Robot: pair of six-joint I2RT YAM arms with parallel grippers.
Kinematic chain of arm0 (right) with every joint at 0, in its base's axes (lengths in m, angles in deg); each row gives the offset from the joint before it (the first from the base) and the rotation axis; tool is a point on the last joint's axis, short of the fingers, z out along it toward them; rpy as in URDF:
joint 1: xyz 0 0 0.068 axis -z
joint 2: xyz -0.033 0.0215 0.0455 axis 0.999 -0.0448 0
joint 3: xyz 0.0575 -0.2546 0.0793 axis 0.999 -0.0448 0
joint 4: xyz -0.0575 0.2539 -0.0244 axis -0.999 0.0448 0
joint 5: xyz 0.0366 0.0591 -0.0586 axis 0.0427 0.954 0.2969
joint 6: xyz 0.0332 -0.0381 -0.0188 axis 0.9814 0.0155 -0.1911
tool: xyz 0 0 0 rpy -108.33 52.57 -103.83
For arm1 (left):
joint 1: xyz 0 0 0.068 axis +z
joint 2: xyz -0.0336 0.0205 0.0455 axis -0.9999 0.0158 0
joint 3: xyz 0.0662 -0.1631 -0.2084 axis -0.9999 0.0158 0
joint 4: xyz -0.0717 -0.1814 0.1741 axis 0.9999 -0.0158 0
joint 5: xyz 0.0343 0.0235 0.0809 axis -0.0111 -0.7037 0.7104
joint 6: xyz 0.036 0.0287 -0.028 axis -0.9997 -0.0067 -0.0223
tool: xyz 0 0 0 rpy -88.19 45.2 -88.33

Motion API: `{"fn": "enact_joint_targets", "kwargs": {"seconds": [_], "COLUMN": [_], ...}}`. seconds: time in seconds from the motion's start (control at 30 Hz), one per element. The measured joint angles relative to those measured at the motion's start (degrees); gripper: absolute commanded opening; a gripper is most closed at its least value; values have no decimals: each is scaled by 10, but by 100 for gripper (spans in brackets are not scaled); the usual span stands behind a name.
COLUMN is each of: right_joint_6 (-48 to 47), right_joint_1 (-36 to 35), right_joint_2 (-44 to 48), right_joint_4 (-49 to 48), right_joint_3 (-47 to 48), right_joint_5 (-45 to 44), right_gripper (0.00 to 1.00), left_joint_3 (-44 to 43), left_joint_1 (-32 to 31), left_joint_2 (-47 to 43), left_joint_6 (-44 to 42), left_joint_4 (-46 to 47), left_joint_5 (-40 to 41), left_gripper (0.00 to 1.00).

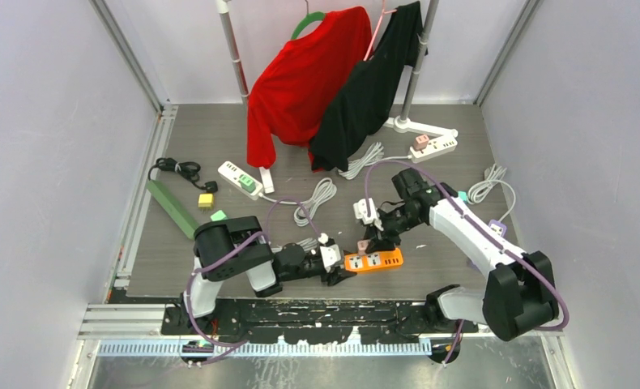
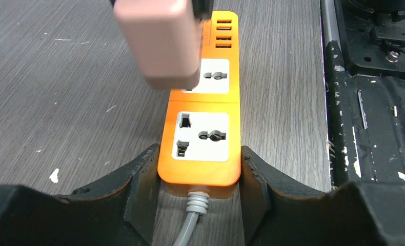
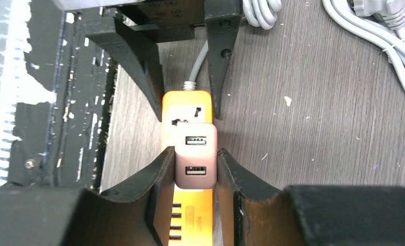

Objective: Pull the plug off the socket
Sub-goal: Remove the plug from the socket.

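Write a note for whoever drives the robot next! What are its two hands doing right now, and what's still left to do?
Left gripper: closed on the cord end of the orange power strip, pinning it to the table.
Right gripper: closed on the pink plug, which is off the strip and held in the air.
Done: both grips are set.
Also done: the plug's pins are out of the socket.
Left to do: probably set the plug down on the table and let go of the strip.
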Motion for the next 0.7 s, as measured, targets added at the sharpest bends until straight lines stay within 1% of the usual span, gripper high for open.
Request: {"fn": "enact_joint_targets", "kwargs": {"seconds": [0.07,0.1,0.13,0.2,0.27,0.37,0.5,0.57,0.7], "right_joint_6": [-23,-27,-26,-8,21,83,183,242,359], "right_joint_1": [18,24,30,40,52,69,78,82,91], "right_joint_2": [2,0,-2,-12,-23,-40,-50,-51,-56], "right_joint_4": [44,61,76,97,106,106,80,59,7], "right_joint_3": [17,26,37,61,84,112,119,119,119], "right_joint_5": [13,18,24,39,52,73,86,87,90], "right_gripper": [1,1,1,1,1,1,1,1,1], "left_joint_3": [0,0,2,9,22,36,36,30,-8], "left_joint_1": [0,0,0,0,2,2,5,5,5], "left_joint_2": [-2,-4,-10,-26,-54,-105,-188,-239,-335], "left_joint_6": [3,7,15,34,61,96,131,147,175], "left_joint_4": [-1,-3,-10,-23,-37,-62,-135,-202,-374], "left_joint_5": [2,5,15,37,64,90,101,101,112], "left_gripper": [32,46,54,66,74,78,78,79,79]}}
